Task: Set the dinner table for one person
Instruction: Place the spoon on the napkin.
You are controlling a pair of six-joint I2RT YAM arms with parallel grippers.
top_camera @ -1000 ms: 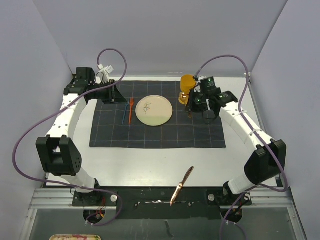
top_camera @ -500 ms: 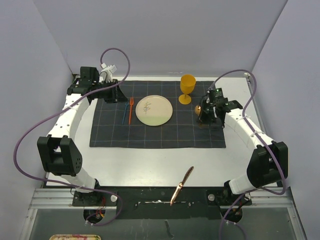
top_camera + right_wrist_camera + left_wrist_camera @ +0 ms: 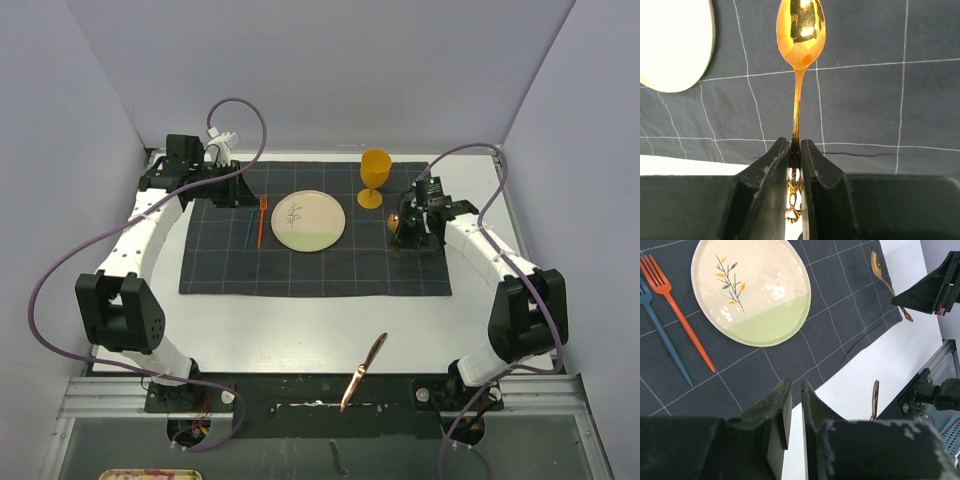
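The white dinner table [image 3: 300, 325] carries a dark grey cloth [image 3: 330, 265]. On the cloth lie a cream and green plate [image 3: 308, 220], an orange fork [image 3: 261, 220], a blue fork [image 3: 249, 226] and an orange goblet [image 3: 375, 175]. My right gripper [image 3: 408, 226] is shut on the handle of a gold spoon [image 3: 801, 30], held low over the cloth right of the plate. The spoon's bowl points towards the cloth's far edge. My left gripper [image 3: 238, 190] is shut and empty, above the cloth's far left corner; its fingertips [image 3: 785, 390] show over the cloth's near edge.
A copper knife [image 3: 364, 370] lies at the table's near edge, partly over the metal rail [image 3: 320, 385]. The left wrist view shows the plate [image 3: 752, 290], both forks [image 3: 680, 310], the spoon [image 3: 885, 280] and the knife [image 3: 874, 400]. Grey walls enclose the table.
My right gripper has carried the spoon away from the goblet, to the right and down over the cloth beside the plate. The left arm has shifted slightly.
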